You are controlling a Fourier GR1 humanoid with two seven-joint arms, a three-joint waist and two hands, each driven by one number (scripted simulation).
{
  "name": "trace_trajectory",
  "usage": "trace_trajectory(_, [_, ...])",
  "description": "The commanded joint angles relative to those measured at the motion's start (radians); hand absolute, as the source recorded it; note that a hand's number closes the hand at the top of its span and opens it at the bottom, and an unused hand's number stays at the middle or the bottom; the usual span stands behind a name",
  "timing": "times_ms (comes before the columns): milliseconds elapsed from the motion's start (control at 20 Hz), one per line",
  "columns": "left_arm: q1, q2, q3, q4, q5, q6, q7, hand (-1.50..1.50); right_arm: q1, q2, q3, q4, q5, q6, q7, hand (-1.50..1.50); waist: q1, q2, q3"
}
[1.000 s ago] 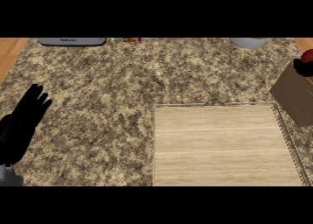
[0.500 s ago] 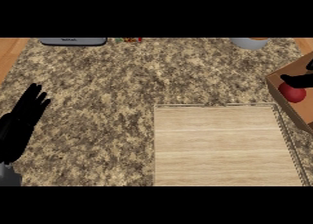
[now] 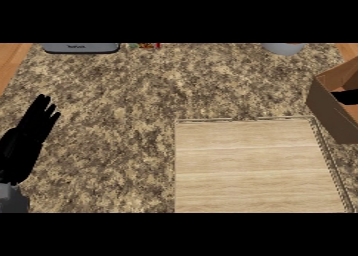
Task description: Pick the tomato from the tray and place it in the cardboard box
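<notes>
Light's even & fairly bright, soft, can't tell the src. The tabletop (image 3: 130, 95) and tray (image 3: 248, 170) look matte, lit the same corner to corner. Shadows v. faint, just a thin dark line along the tray's rim. The box (image 3: 335, 117) has an outer wall darker than its flaps. The left hand (image 3: 25, 142) reads flat black.

Right of the tray (image 3: 250, 167), the cardboard box (image 3: 334, 109) runs off the edge; inside it only a black strip of the right hand (image 3: 352, 96) shows.
</notes>
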Motion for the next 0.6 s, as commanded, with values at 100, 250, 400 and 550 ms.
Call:
trace_trajectory(100, [0.014,0.000,-0.003,0.016,-0.014,-0.007,-0.024,0.00,-0.037,0.007,-0.162,-0.046,-0.187,-0.090,-0.030,-1.50,-0.002,-0.001,0.000])
trace_trajectory(250, [-0.030,0.028,0.028,-0.012,0.030,-0.006,0.042,0.00,0.013,0.000,-0.210,-0.082,-0.278,-0.059,-0.055,-1.50,-0.005,-0.003,-0.001])
trace_trajectory(400, [0.013,0.031,0.031,0.001,0.025,-0.028,0.012,0.00,0.075,-0.091,-0.276,-0.074,-0.360,0.008,-0.082,-1.50,-0.003,-0.002,-0.001])
trace_trajectory(550, [0.028,0.013,0.020,-0.013,0.011,-0.019,-0.005,0.00,0.116,-0.151,-0.332,-0.102,-0.452,0.103,-0.060,-1.50,-0.007,-0.003,-0.001])
